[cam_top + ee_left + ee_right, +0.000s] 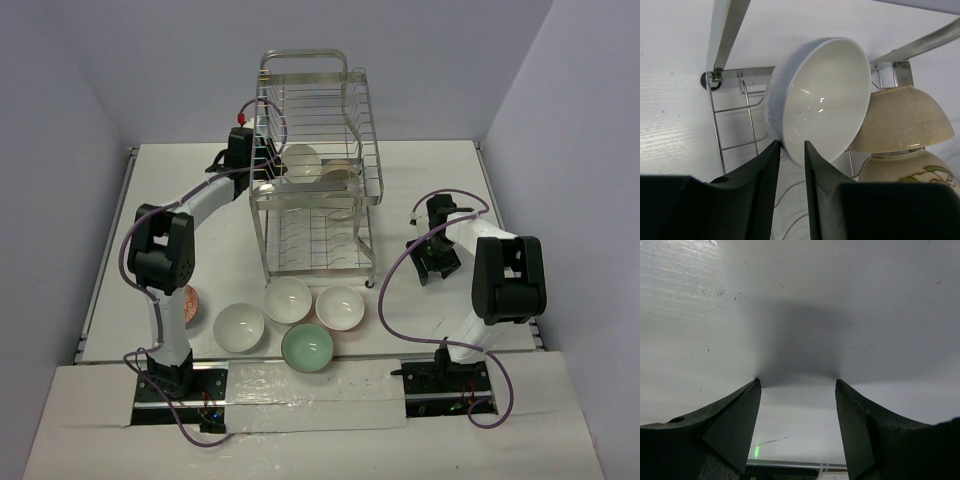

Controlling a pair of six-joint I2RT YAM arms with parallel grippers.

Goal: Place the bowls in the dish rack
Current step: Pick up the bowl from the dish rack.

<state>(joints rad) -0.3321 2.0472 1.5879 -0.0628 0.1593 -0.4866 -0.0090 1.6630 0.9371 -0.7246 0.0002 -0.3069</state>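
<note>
Left hand [789, 147] part open at white bowl [822, 97] in dish rack [722, 35]; right hand [797, 382] spread.

Overhead, wrists close, left shares dish rack [316, 197]

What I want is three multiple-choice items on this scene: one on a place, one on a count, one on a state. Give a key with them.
1. Where is the mint green bowl?
A) on the table, near the arm bases
B) on the upper tier
C) held in a gripper

2. How many white bowls sit on the table in front of the dish rack?
A) one
B) three
C) six

3. The right gripper is:
A) shut on a bowl
B) shut on a wire
C) open and empty

Key: 1A, it sits on the table in front of the rack; 2B, the top view shows three; 3C, only bare table shows in its wide gap.
</note>
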